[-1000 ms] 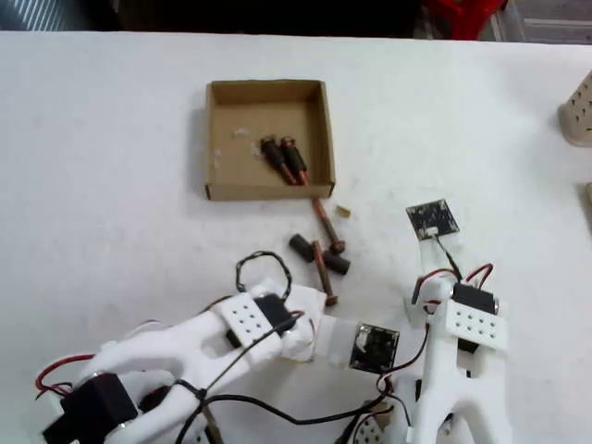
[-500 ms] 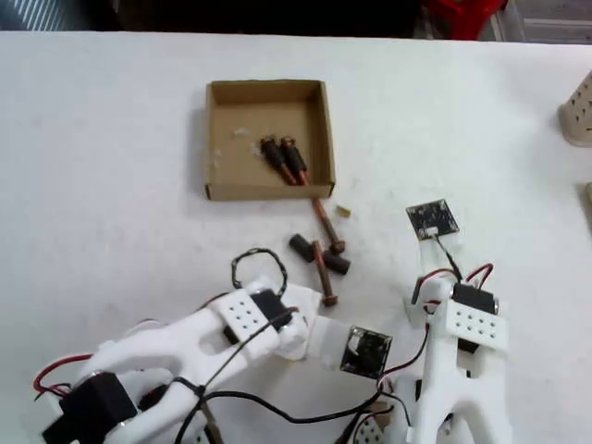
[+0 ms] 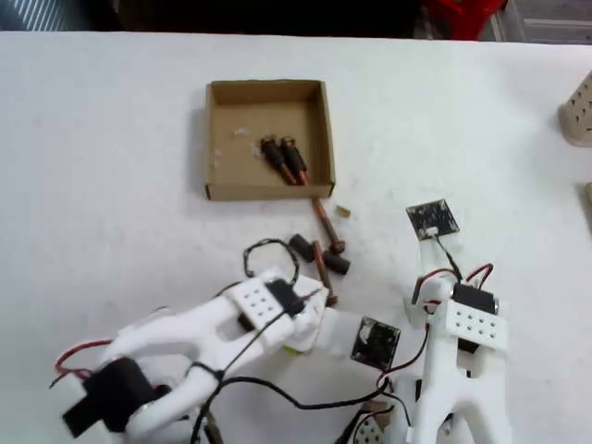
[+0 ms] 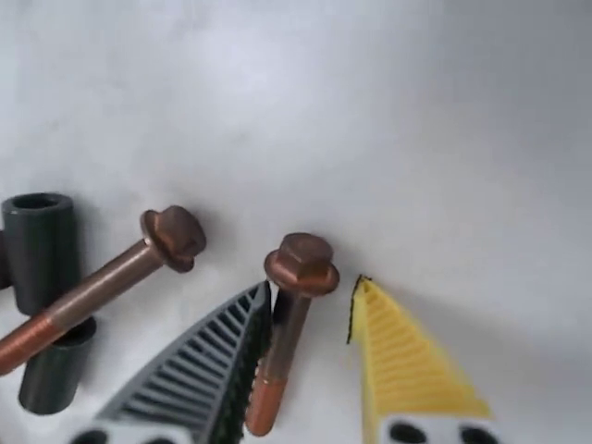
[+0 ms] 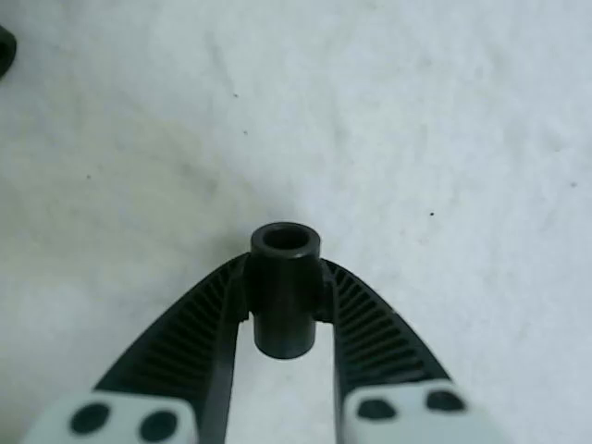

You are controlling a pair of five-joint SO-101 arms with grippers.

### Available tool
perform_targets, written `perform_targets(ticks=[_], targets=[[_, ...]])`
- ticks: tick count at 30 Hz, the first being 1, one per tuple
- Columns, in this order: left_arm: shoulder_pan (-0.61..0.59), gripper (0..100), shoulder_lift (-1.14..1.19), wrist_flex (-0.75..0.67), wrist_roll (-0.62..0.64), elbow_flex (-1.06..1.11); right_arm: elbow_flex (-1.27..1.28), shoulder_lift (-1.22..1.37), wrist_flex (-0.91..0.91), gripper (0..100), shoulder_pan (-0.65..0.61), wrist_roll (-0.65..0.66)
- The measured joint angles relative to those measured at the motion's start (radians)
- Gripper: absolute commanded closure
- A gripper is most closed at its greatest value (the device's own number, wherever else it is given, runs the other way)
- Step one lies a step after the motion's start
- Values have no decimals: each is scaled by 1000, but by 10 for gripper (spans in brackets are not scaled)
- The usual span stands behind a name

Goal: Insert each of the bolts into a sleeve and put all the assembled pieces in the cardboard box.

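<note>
Fingers [image 4: 407, 361] of left gripper [image 4: 312, 289] stood narrowly open astride bolt [image 4: 277, 361]; seen from high view, shank ran toward 12 o'clock.

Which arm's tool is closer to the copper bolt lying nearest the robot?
Left. The left tool is open, straddling that bolt. The right tool is off to the side, shut on a black sleeve.

White table [image 3: 111, 139], carrying a cardboard box [image 3: 268, 191] set toward its far side. Two copper bolts [image 3: 323, 222] are lying just in front of the box, with two dark sleeves [image 3: 301, 246] lying beside them. A small tan scrap [image 3: 343, 212] is sitting near the box's corner. A beige perforated object [image 3: 578, 111] is standing at the table's edge.
</note>
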Motion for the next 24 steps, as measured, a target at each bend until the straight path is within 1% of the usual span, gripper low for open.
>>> perform_targets(ticks=[3, 8, 12, 15, 21, 24], targets=[[0, 985, 95, 74, -2, -94, 0, 0, 0, 981, 0, 0], [2, 981, 196, 164, -2, -203, 0, 0, 0, 981, 2, 0], [2, 981, 203, 180, 5, -213, 0, 0, 0, 981, 2, 0], [-5, 981, 203, 189, 87, -216, 0, 0, 0, 981, 2, 0], [-44, 980, 204, 190, 328, -221, 0, 0, 0, 981, 0, 0], [-91, 980, 206, 215, 434, -247, 0, 0, 0, 981, 0, 0]])
